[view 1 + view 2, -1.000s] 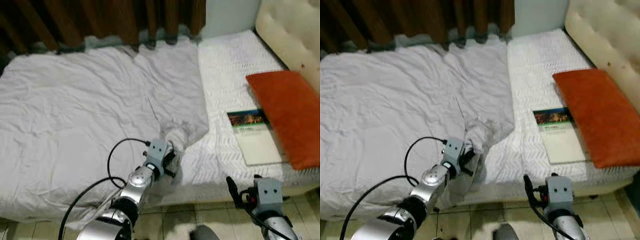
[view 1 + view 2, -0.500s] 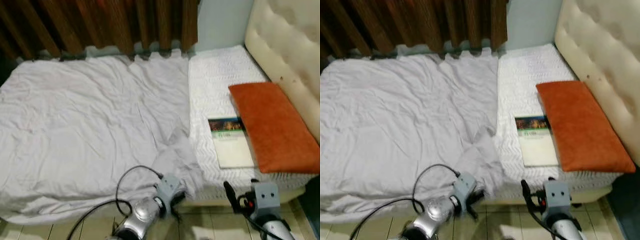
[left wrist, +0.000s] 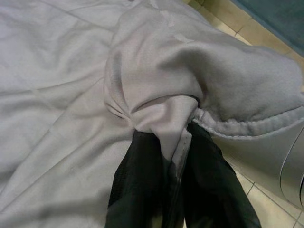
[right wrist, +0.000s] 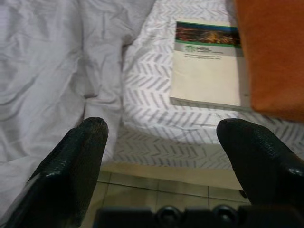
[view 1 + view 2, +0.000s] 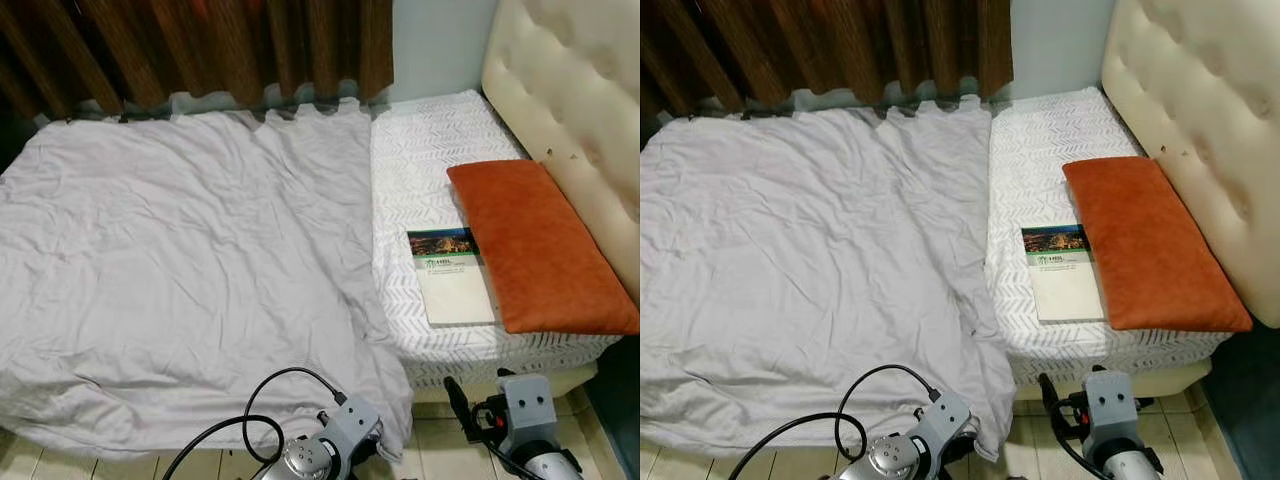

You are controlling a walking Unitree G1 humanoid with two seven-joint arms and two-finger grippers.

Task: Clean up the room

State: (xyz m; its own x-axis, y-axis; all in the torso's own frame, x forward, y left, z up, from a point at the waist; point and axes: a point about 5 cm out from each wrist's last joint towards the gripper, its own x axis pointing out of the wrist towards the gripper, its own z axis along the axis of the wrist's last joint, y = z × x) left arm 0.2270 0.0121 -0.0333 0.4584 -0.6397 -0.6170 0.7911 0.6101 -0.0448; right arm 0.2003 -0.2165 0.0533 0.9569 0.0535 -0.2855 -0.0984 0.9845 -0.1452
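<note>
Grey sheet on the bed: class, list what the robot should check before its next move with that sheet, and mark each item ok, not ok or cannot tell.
1. Left gripper has a firm hold on the grey sheet: ok, a fold is pinched between its fingers.
2. Sheet lies flat on the bed: not ok, wrinkles run across it.
3. Sheet corner is over the mattress edge: ok, it hangs down by the tiled floor.
4. Right gripper is free to help: ok, open and holding nothing.
5. Book and orange pillow are off the sheet: ok, both lie on the bare mattress.
6. Far edge of the sheet is tucked by the curtain: cannot tell.
</note>
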